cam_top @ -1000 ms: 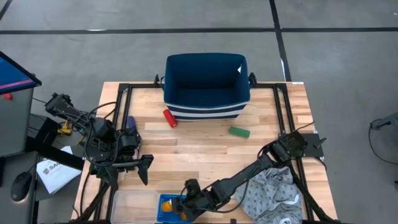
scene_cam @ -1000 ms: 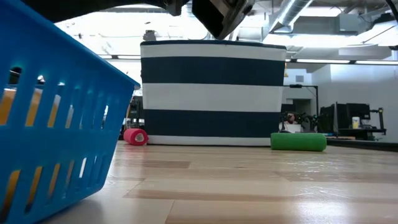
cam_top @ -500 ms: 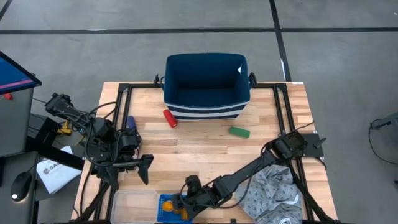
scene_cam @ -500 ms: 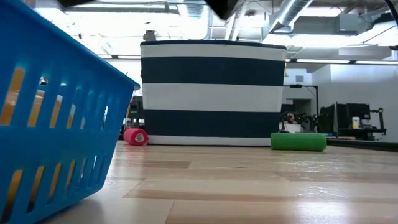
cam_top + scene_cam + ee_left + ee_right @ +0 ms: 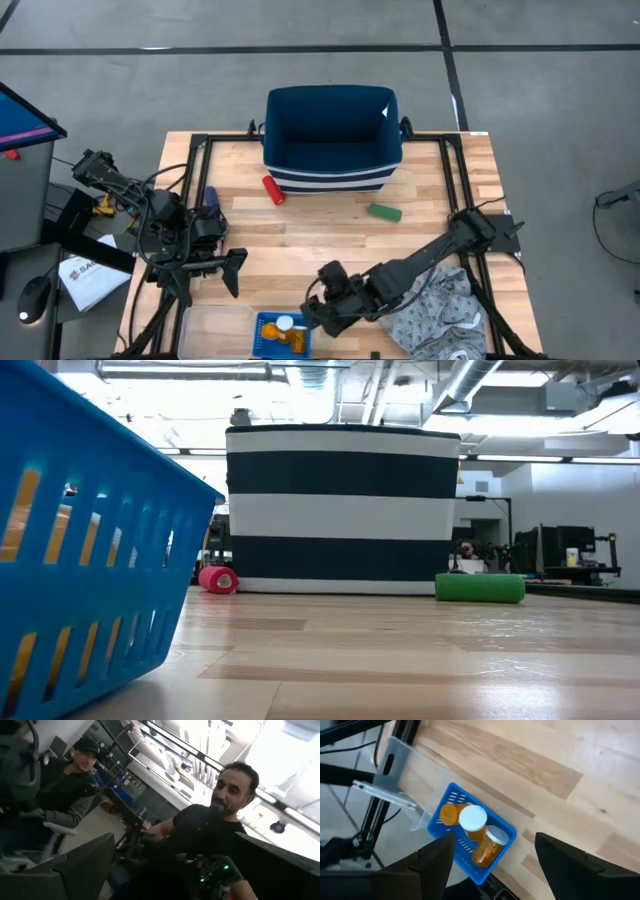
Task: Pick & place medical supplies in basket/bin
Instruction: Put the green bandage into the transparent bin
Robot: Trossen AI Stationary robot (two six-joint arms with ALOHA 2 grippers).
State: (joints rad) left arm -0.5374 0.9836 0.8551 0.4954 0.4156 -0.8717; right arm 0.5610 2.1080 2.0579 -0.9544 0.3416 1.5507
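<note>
Navy white-striped tub (image 5: 332, 135) stood at the far middle of the desk (image 5: 320, 235); red cylinder (image 5: 273, 189) lay just beside its left front corner, green piece (image 5: 384, 211) near its right front, both apart from it and from each other. Clear lidded tray (image 5: 215, 328) sat at the near edge, touching the blue basket (image 5: 279, 335) on its right; patterned cloth (image 5: 440, 310) lay at the near right corner. Basket held orange pill bottles (image 5: 481, 836), at least one white-capped, one standing upright, the others lying on their sides. Nothing stood between the basket and the loose items. Compared with a second before, right claw (image 5: 322, 315) had drawn back from over the basket toward the desk's middle, leaving the bottles uncovered. Right claw hung beside the basket's right edge, fingers (image 5: 436, 858) spread apart, gripping nothing. Left claw (image 5: 210, 270) waited at the left edge, arm folded, fingers wide and empty. Two people (image 5: 210, 835) showed beyond the desk in the left wrist view.
</note>
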